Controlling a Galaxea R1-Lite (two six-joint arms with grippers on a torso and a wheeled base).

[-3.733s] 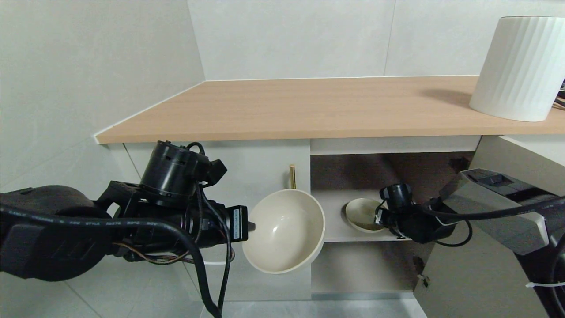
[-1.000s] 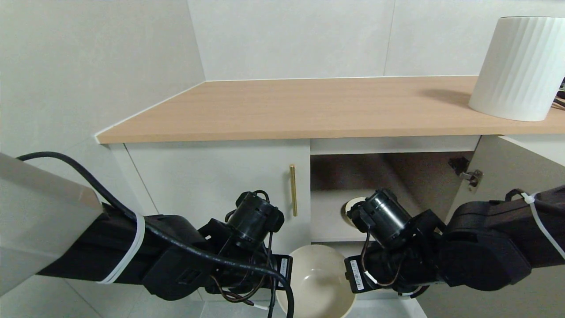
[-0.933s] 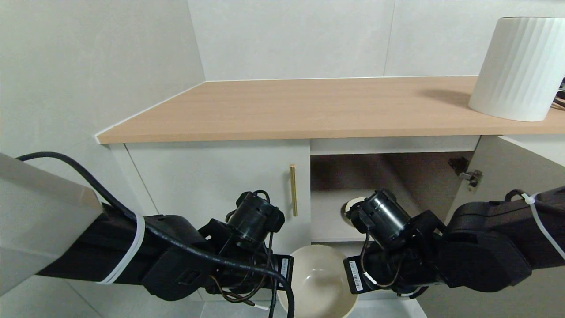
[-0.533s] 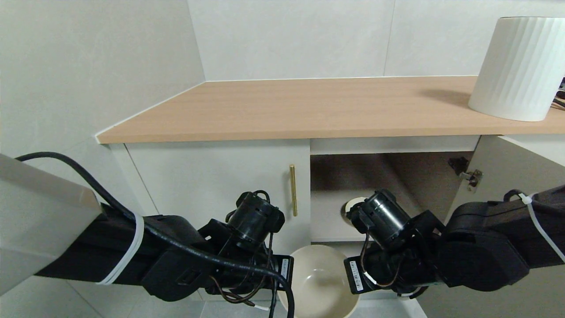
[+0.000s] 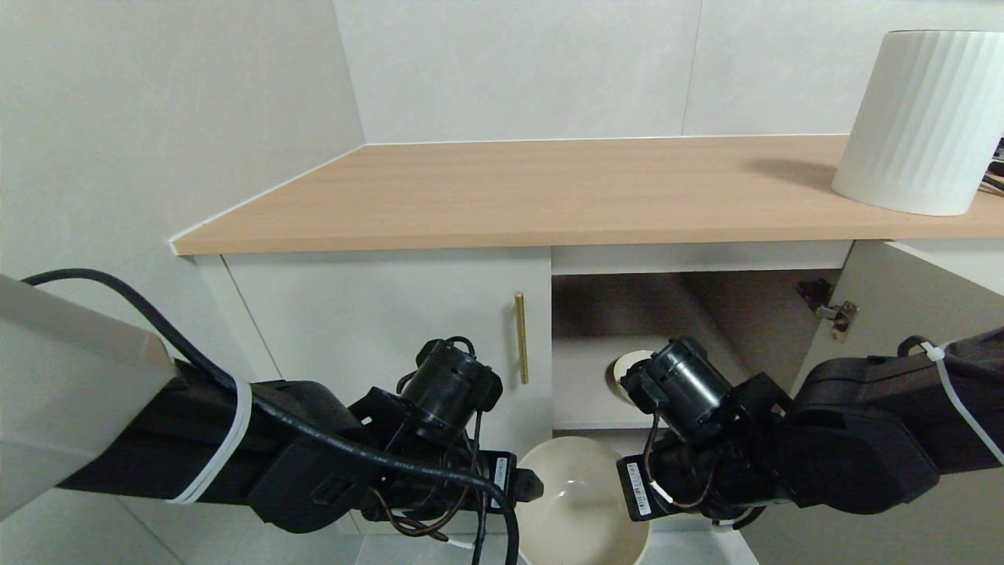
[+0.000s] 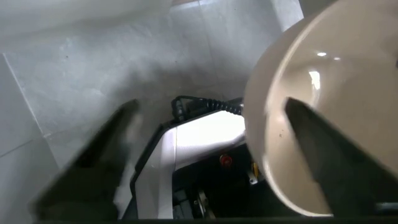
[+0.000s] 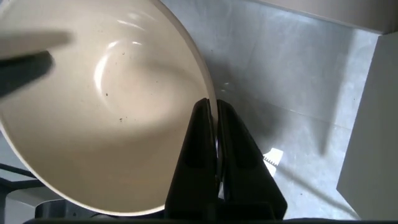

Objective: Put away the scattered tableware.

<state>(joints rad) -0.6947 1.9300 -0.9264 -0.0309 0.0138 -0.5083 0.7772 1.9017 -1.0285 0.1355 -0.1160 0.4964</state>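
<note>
A cream bowl (image 5: 580,502) hangs low in front of the open cupboard, between my two grippers. My right gripper (image 7: 214,109) is shut on the rim of the bowl (image 7: 118,112), one finger inside and one outside. My left gripper (image 6: 210,106) stands open at the opposite rim. One of its fingers (image 6: 323,155) is inside the bowl (image 6: 348,62) and the other is well clear outside. In the head view the left gripper (image 5: 537,488) sits at the bowl's left edge. A small cream dish (image 5: 627,367) rests on the cupboard shelf, partly hidden behind my right wrist.
The cupboard's right door (image 5: 902,314) stands open; the left door with a gold handle (image 5: 520,337) is closed. A white ribbed container (image 5: 925,118) stands on the wooden countertop (image 5: 510,196) at the right. Grey floor tiles lie below the bowl.
Over 3.7 s my left arm came down, my right arm rose and the bowl went low between them. In the last half second my left gripper opened and the bowl shifted slightly right in the right gripper.
</note>
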